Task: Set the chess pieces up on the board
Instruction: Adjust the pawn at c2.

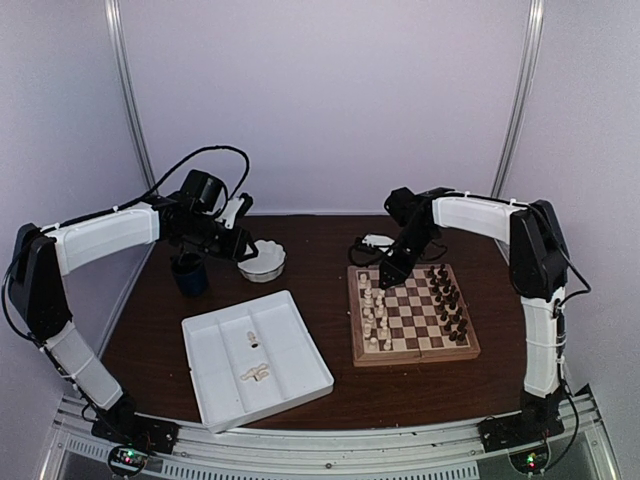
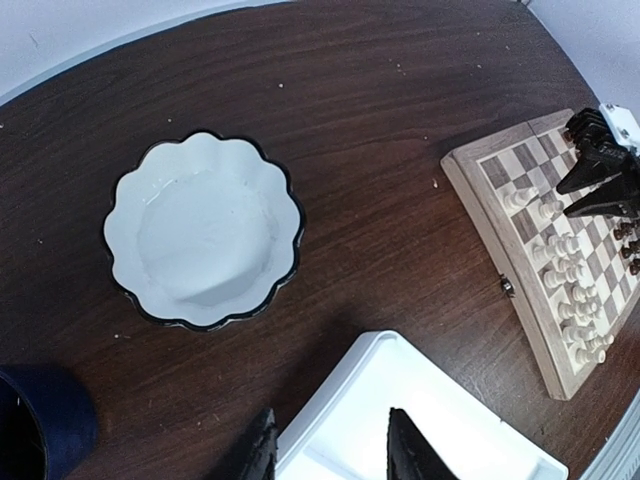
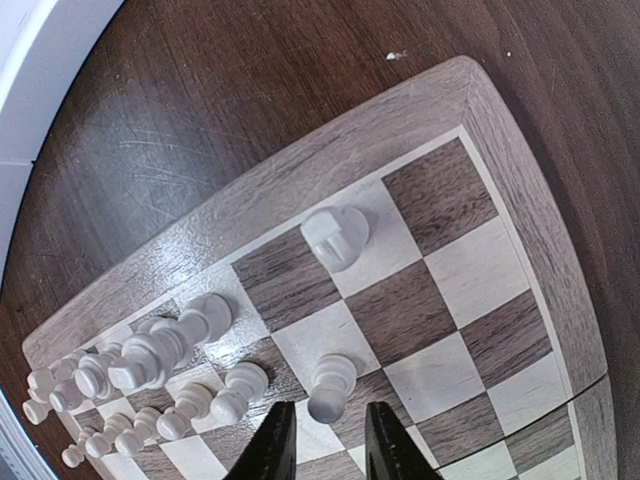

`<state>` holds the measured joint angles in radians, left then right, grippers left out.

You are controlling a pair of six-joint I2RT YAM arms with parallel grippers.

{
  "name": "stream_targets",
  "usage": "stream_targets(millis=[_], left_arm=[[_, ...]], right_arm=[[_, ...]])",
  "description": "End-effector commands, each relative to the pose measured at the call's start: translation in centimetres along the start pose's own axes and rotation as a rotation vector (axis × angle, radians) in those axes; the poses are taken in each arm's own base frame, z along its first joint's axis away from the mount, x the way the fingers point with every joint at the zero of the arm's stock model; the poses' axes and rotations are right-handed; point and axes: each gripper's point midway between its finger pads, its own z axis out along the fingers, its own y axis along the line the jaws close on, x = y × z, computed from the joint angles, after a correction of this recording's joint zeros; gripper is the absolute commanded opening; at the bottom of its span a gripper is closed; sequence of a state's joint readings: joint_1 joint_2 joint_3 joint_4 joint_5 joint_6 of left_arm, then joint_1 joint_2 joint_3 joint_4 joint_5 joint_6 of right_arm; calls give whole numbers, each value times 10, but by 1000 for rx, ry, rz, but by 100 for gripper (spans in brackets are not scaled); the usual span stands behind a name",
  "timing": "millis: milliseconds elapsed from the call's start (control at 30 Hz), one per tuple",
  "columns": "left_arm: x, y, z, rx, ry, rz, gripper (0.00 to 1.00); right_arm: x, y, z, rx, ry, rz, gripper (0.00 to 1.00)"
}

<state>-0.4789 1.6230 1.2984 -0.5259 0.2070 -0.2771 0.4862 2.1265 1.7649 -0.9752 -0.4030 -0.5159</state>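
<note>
The board lies on the bench at the right of the top view. Cream pieces are ranked along its left side and dark pieces along its right.

The right tool hangs low over the board's upper-left corner with its wrist pitched down, probably so the fingers can reach one man without knocking its neighbours. In the right wrist view a cream pawn stands just above the fingertips, in line with the gap. The fingers stand a little apart, wider than the pawn, and nothing I can see is pinched. What looks like a rook stands alone on a light square higher in that frame, near the corner. The other cream men crowd the lower left.

The left tool is spread and empty. In its wrist view a corner of the tray shows between its fingers, the dish sits up and to the left, and a cup is at lower left. A few loose pieces lie in the tray toward the bottom of the top view, well apart from that tool. It looks posted there to fetch them.
</note>
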Motion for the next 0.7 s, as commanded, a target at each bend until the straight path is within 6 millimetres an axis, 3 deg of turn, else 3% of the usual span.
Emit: stream_targets(millis=[0,200,433,667], left_arm=[[-20,-8,-13,34,-71,6,37],[-20,-11,-13,45,-71,7,36],[-21,-12,-14,51,-72,9,36],[-21,-12,-14,55,-71,9,36]], right_arm=[[5,1,8,-17,25,14,26],[4,2,11,-22,28,16,25],[-2,6,11,-31,19,6,14],[-6,10,11,-31,14,-8,13]])
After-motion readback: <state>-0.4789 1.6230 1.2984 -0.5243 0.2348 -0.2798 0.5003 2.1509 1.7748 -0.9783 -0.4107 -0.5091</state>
